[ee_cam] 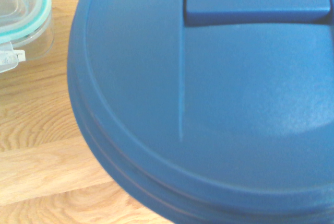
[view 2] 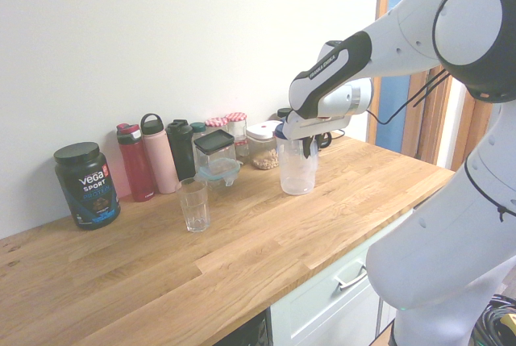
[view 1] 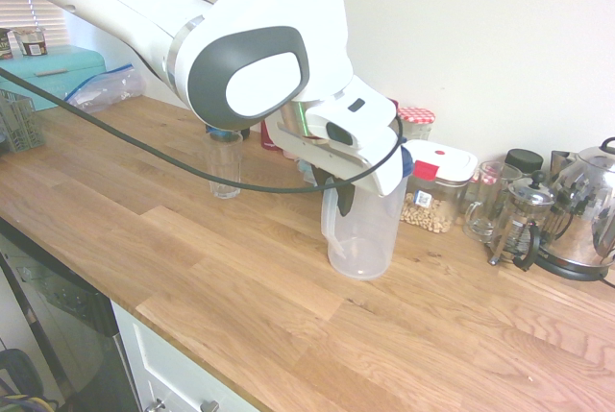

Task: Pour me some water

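1. On the wooden counter [view 1: 240, 278], the gripper [view 1: 338, 191] is clamped shut on the handle of the clear plastic, blue-lidded jug [view 1: 362, 234].
2. Grasping looks done; next comes lifting and carrying it to the empty clear drinking glass [view 2: 193, 204] standing well apart.

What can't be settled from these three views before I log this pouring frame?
- Gripper fingers: first exterior view, the white arm covers most of them; second exterior view, too small.
- Water level in the clear plastic pitcher: not readable in either exterior view; in the wrist view its blue lid fills the picture.
- Clear drinking glass: first exterior view, its rim is behind the arm; contents can't be told.
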Tool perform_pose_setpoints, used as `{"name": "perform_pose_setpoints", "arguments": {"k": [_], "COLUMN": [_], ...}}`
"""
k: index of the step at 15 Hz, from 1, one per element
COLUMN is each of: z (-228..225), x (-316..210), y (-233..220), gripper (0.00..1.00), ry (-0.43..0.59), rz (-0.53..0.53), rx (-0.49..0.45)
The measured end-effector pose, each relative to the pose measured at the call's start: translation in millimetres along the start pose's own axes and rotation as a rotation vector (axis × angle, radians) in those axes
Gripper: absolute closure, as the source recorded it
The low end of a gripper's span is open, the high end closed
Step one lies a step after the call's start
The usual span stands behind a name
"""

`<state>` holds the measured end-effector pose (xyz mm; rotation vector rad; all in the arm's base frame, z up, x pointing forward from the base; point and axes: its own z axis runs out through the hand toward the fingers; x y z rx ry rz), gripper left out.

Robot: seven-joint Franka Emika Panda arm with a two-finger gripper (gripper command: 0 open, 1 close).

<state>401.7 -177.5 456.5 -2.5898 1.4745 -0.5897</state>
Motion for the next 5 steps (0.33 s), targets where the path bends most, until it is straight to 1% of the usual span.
{"name": "perform_pose_setpoints", "arguments": {"k": [3,4,5], "z": [-4.7,-10.7,-21.0], "x": [-0.9,-3.0,-8.3], "y": [2.8,5.9,10.9], "gripper": [0.0,0.0,0.0], "ry": [-0.011,-0.029,-0.067], "rz": [0.001,-0.002,-0.016], "rx": [-0.008,-0.019,-0.037]}}
